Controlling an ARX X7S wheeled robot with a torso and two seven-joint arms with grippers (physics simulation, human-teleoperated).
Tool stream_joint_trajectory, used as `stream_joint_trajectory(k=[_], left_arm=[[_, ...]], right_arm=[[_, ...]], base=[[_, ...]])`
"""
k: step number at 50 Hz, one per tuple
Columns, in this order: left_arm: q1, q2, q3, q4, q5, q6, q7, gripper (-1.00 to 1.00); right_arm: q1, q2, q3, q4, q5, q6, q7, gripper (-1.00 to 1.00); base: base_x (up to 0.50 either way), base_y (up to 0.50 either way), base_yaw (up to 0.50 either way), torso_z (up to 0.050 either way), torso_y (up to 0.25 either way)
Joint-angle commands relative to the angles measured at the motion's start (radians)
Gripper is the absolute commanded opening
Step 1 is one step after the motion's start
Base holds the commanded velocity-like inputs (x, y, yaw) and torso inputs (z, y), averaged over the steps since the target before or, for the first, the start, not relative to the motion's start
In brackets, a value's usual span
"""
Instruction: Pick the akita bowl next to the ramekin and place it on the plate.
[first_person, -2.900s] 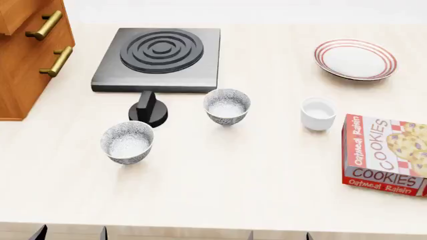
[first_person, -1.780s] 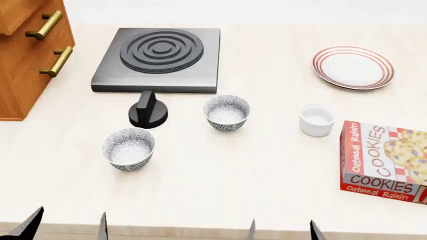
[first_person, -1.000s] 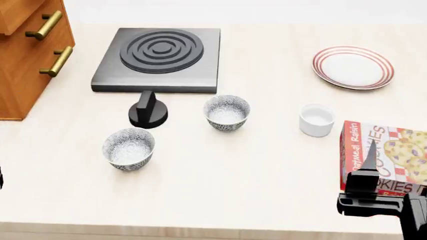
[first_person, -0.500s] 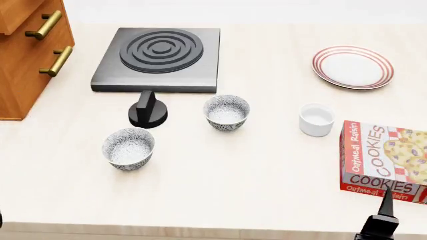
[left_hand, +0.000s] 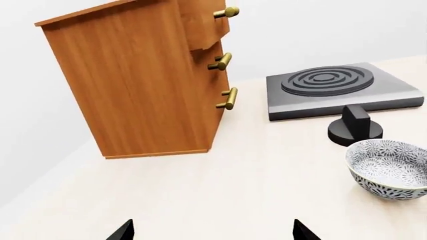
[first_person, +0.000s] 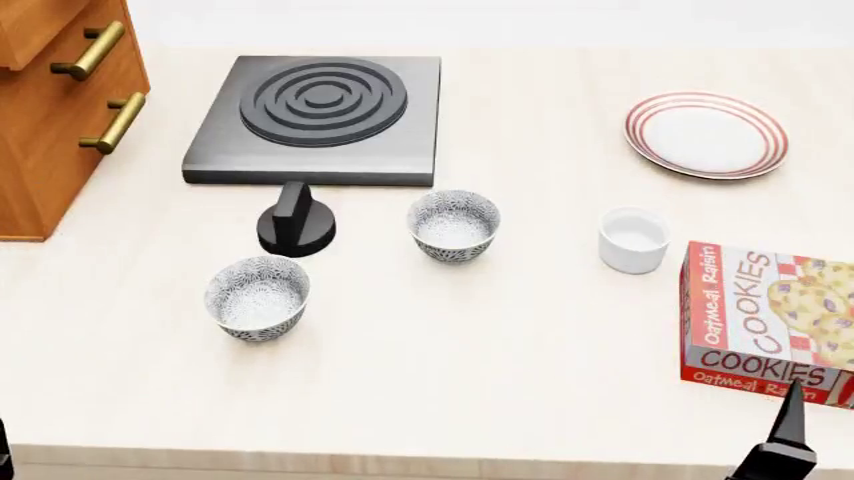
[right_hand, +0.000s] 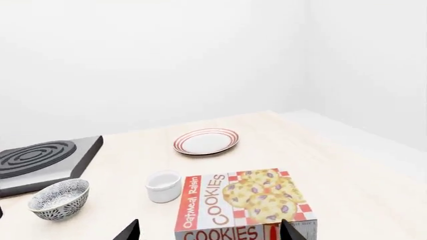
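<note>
In the head view the akita bowl (first_person: 454, 225), grey-and-white patterned, stands upright at mid-table, left of the white ramekin (first_person: 633, 240). The red-ringed plate (first_person: 706, 134) lies at the far right, behind the ramekin. The right wrist view shows the same bowl (right_hand: 60, 199), ramekin (right_hand: 163, 186) and plate (right_hand: 206, 141). My right gripper (right_hand: 210, 232) is open and empty, near the table's front edge by the cookie box; one of its fingertips (first_person: 789, 420) shows in the head view. My left gripper (left_hand: 213, 232) is open and empty over bare table at the front left.
A look-alike patterned bowl (first_person: 258, 297) stands front left, near a black knob (first_person: 296, 222) and the hotplate (first_person: 318, 118). A wooden drawer cabinet (first_person: 54, 100) fills the left edge. A cookie box (first_person: 767, 320) lies at the right, in front of the ramekin.
The right gripper, already at the bottom edge a second ago, has drifted slightly right. Bowls, ramekin and plate have stayed in place.
</note>
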Motion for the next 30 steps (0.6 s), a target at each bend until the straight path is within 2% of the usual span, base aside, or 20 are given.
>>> stream_joint_trajectory(k=[1, 19, 30], left_arm=[[0.012, 0.025, -0.038, 0.006, -0.013, 0.017, 0.027, 1.00], [0.017, 0.025, -0.045, 0.009, -0.019, 0.032, 0.020, 1.00], [0.016, 0.024, -0.046, 0.012, -0.024, 0.028, 0.016, 1.00]], right_arm=[[-0.012, -0.019, 0.012, 0.006, -0.035, -0.042, -0.017, 1.00], [-0.023, -0.015, 0.012, -0.010, -0.019, -0.042, -0.013, 1.00], [-0.022, -0.010, 0.003, 0.004, -0.020, -0.053, -0.016, 1.00]], base=[[0.00, 0.00, 0.00, 0.000, 0.000], [0.00, 0.00, 0.00, 0.000, 0.000], [0.00, -0.15, 0.00, 0.000, 0.000]])
